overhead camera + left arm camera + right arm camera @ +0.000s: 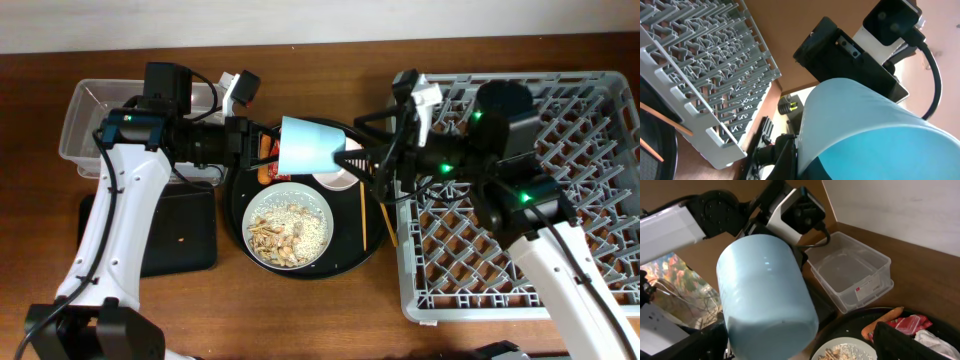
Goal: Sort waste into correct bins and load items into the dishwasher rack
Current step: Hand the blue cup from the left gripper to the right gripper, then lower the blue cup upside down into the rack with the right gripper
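1. Light-blue cup hangs on its side in the air above the round black tray, between the two grippers, with its mouth toward the left arm and its base toward the right.
2. Left gripper is clamped on the cup's mouth end and carries it.
3. Right gripper has its fingers spread wide around the cup's base and grips nothing.
4. Below the cup, the wider pale bowl sits on the round tray, holding rice and shell scraps.
5. Beside it, the small white bowl is partly hidden, and the wooden chopsticks lie at the tray's right side, near the grey dishwasher rack.
6. At the tray's back left lie the orange stick and the red wrapper, with the white tissue just beside the wrapper.
7. The clear tub stands at the table's back left, with the shallow black tray in front of it.
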Controlling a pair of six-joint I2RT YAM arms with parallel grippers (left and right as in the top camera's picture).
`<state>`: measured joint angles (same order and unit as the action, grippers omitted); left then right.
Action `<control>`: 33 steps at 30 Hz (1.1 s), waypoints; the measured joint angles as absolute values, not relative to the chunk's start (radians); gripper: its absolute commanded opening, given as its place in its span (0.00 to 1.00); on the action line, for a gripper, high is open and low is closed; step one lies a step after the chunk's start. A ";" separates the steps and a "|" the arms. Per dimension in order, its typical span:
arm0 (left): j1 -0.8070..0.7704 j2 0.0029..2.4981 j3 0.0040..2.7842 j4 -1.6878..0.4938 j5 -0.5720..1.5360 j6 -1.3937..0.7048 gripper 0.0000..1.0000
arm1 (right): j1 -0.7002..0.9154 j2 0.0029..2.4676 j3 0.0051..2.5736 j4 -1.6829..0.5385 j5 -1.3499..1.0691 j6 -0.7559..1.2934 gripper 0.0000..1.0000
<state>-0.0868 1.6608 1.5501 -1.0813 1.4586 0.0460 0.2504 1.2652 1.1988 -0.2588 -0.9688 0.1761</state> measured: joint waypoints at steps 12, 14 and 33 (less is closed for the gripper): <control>-0.163 1.661 1.550 -1.082 1.432 0.051 0.00 | 0.317 1.297 1.200 -0.260 -1.076 0.183 0.72; -0.162 1.661 1.550 -1.084 1.425 0.054 0.00 | 0.319 1.301 1.200 -0.260 -1.085 0.181 0.73; -0.134 1.661 1.550 -1.050 1.421 0.063 0.76 | 0.319 1.295 1.200 -0.326 -0.992 0.180 0.57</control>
<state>-0.1337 1.6608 1.5501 -1.0504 1.4212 0.0631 0.3195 1.2945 1.1999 -0.3260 -0.9924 0.1802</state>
